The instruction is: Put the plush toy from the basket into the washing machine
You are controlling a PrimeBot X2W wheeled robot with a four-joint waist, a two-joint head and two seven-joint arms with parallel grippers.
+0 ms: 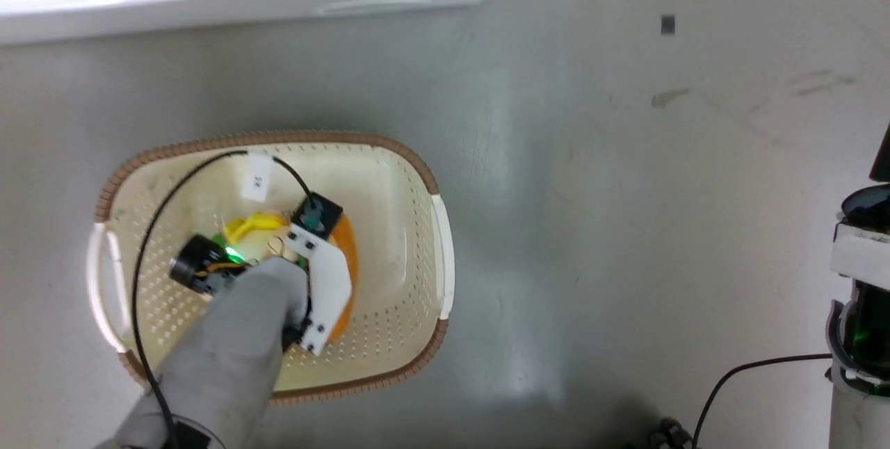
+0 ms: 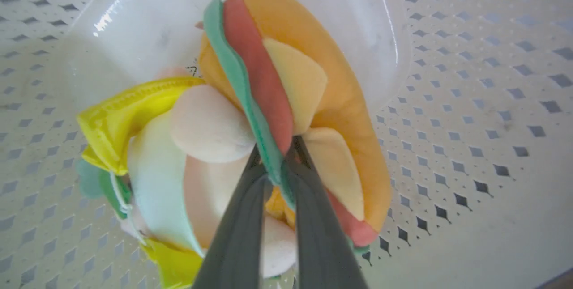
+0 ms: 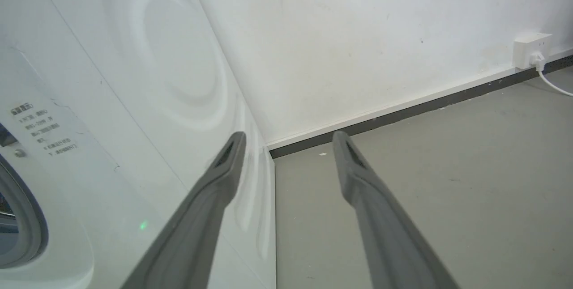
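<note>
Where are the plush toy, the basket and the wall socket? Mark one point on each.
plush toy point(image 2: 344, 114), left wrist view, on its orange body.
basket point(image 1: 306, 135), head view, on its brown woven rim.
wall socket point(image 3: 524, 47), right wrist view, on its white casing.

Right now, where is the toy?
The toy is inside the basket, at the head view's lower left, under the left arm. The left gripper has its jaws pinched on the toy's green edge.
</note>
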